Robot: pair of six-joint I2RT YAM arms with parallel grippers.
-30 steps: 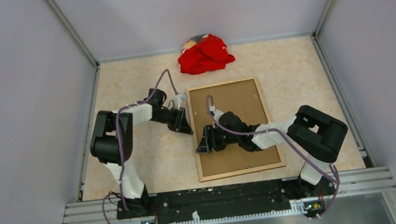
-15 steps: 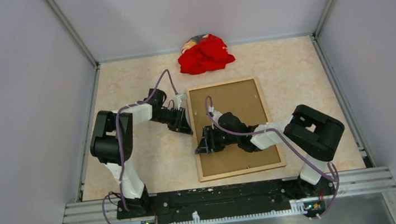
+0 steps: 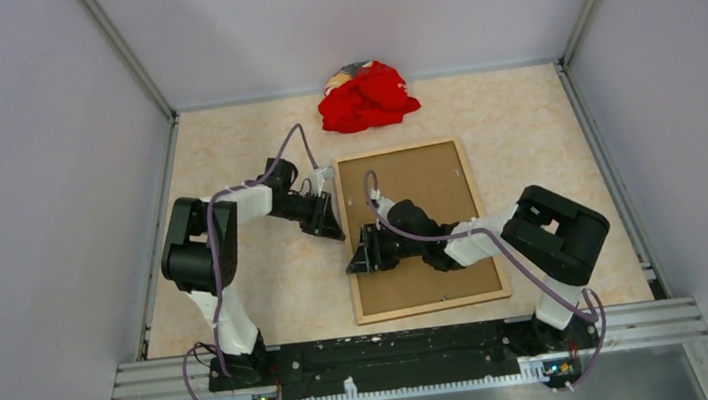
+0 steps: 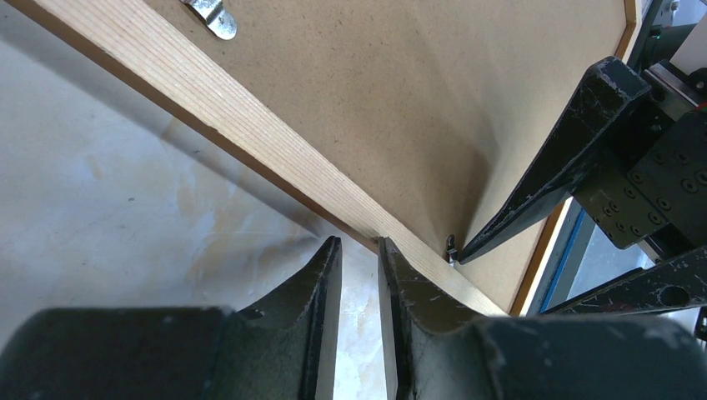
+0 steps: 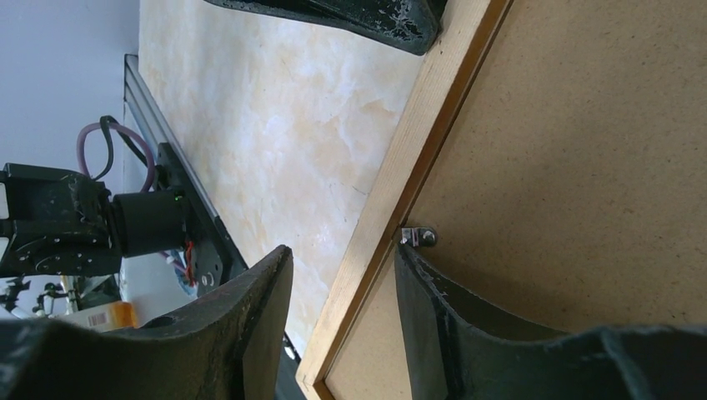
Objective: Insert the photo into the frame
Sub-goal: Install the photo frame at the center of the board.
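The frame (image 3: 432, 305) lies face down on the table with a plain brown board (image 3: 428, 176) filling it. The photo is hidden. My left gripper (image 3: 331, 231) rests at the outer side of the frame's left strip (image 4: 233, 117); its jaws stand a narrow gap apart with only table between them (image 4: 358, 243). My right gripper (image 3: 355, 260) is open and straddles that same strip (image 5: 417, 158). Its inner fingertip touches a small metal clip (image 5: 417, 237) on the board (image 5: 584, 167).
A crumpled red cloth (image 3: 366, 96) lies at the back of the table, just beyond the frame. Another metal clip (image 4: 210, 12) sits further along the left strip. Grey walls enclose three sides and a metal rail (image 3: 407, 345) runs along the near edge.
My right gripper has shifted slightly left over the frame's left strip and its jaws have narrowed a little. The left arm has not visibly moved.
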